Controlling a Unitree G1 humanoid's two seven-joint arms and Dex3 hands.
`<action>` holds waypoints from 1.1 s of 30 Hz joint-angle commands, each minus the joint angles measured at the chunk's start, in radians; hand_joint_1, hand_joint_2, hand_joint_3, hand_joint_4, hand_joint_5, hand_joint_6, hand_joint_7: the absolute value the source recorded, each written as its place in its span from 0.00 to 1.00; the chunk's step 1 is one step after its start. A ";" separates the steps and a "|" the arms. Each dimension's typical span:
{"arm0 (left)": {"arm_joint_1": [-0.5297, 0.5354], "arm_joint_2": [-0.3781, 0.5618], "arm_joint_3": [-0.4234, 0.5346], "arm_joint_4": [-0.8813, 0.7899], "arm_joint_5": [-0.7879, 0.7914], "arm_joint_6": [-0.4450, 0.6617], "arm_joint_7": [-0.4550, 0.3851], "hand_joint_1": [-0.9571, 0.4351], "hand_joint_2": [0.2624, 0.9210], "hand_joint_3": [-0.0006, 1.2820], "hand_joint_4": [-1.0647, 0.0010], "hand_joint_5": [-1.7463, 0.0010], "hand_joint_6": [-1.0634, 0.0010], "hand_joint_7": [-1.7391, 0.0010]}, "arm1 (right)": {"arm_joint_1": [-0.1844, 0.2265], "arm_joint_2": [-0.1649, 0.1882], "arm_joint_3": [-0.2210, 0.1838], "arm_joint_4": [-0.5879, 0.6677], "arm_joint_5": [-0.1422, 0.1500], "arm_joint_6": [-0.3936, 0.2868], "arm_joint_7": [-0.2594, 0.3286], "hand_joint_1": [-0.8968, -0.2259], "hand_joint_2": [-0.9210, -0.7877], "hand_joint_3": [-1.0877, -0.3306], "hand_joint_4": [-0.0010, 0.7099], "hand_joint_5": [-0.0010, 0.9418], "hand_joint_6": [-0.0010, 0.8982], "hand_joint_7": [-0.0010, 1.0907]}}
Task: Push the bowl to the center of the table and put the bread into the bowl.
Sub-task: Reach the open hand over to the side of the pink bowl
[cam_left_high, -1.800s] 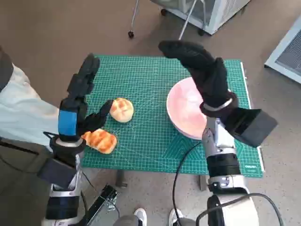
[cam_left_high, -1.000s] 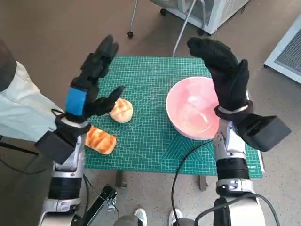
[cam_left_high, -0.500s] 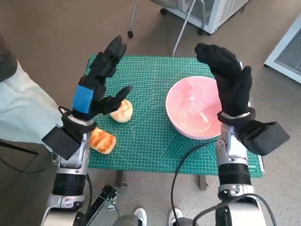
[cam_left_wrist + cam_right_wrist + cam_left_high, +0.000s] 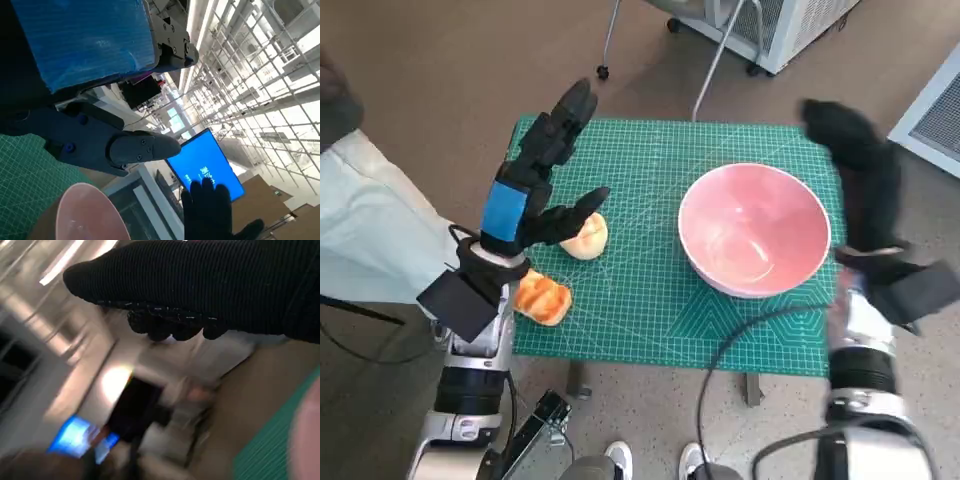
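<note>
A pink bowl (image 4: 754, 228) stands empty on the right half of the green cutting mat (image 4: 650, 290); its rim also shows in the left wrist view (image 4: 90, 212). A round pale bun (image 4: 588, 236) lies left of centre, and a golden ridged bread (image 4: 544, 298) lies near the mat's front left corner. My left hand (image 4: 535, 180) is raised above the bun with fingers spread, holding nothing. My right hand (image 4: 858, 170), blurred by motion, is lifted just past the bowl's right rim, fingers extended, empty. It also appears in the left wrist view (image 4: 207, 210).
The mat covers the small table; floor lies all round. A white wheeled cabinet (image 4: 775, 25) and thin metal legs (image 4: 720, 60) stand beyond the far edge. A grey panel (image 4: 935, 110) is at the far right. A black cable (image 4: 740, 335) crosses the front edge.
My right hand has swung from over the bowl out past its right rim. My left hand has moved a little sideways. The camera has shifted slightly; bowl and breads stay put.
</note>
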 commanded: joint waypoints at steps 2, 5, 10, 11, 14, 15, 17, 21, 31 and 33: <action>0.012 -0.002 0.005 0.001 -0.004 -0.009 0.001 0.38 1.00 0.22 0.77 1.00 0.76 0.93 | 0.006 -0.012 -0.020 0.078 -0.007 0.046 -0.066 0.52 0.00 0.21 0.09 0.27 0.00 0.54; 0.016 -0.003 0.005 0.001 -0.002 -0.011 0.004 0.38 1.00 0.22 0.77 1.00 0.77 0.93 | 0.014 -0.013 -0.023 0.104 -0.009 0.060 -0.081 0.52 0.00 0.20 0.09 0.27 0.00 0.54; 0.020 -0.005 0.006 0.004 0.000 -0.013 0.006 0.38 1.00 0.22 0.77 1.00 0.77 0.92 | 0.029 -0.013 -0.019 0.149 -0.025 0.064 -0.096 0.54 0.00 0.19 0.08 0.27 0.00 0.53; 0.022 -0.005 0.006 0.003 0.001 -0.013 0.007 0.38 1.00 0.22 0.77 1.00 0.77 0.92 | 0.030 -0.013 -0.019 0.164 -0.026 0.067 -0.096 0.54 0.00 0.18 0.08 0.27 0.00 0.53; 0.028 -0.006 0.006 -0.001 0.002 -0.013 0.010 0.38 1.00 0.22 0.76 1.00 0.77 0.92 | 0.033 -0.006 -0.026 0.205 -0.023 0.084 -0.089 0.54 0.00 0.18 0.07 0.27 0.00 0.51; 0.030 -0.006 0.006 -0.002 0.002 -0.013 0.010 0.38 1.00 0.22 0.76 1.00 0.77 0.92 | 0.034 -0.003 -0.027 0.216 -0.022 0.090 -0.089 0.54 0.00 0.18 0.07 0.26 0.00 0.51; 0.036 -0.005 0.007 -0.009 0.000 -0.010 0.011 0.38 1.00 0.22 0.76 1.00 0.77 0.92 | 0.036 0.004 -0.025 0.239 -0.030 0.110 -0.102 0.55 0.00 0.18 0.08 0.24 0.00 0.51; 0.046 -0.002 0.009 -0.019 0.000 -0.007 0.012 0.38 1.00 0.22 0.76 1.00 0.78 0.91 | 0.038 0.010 -0.011 0.262 -0.053 0.142 -0.128 0.56 0.00 0.19 0.12 0.17 0.00 0.51; 0.067 0.012 0.019 -0.023 0.012 -0.012 0.023 0.37 1.00 0.22 0.76 1.00 0.77 0.90 | 0.037 0.064 0.003 0.302 -0.073 0.252 -0.170 0.59 0.00 0.20 0.22 0.08 0.02 0.50; 0.069 0.013 0.021 -0.020 0.011 -0.014 0.024 0.37 1.00 0.22 0.76 1.00 0.77 0.90 | 0.031 0.078 -0.003 0.307 -0.065 0.275 -0.160 0.59 0.00 0.20 0.23 0.08 0.01 0.50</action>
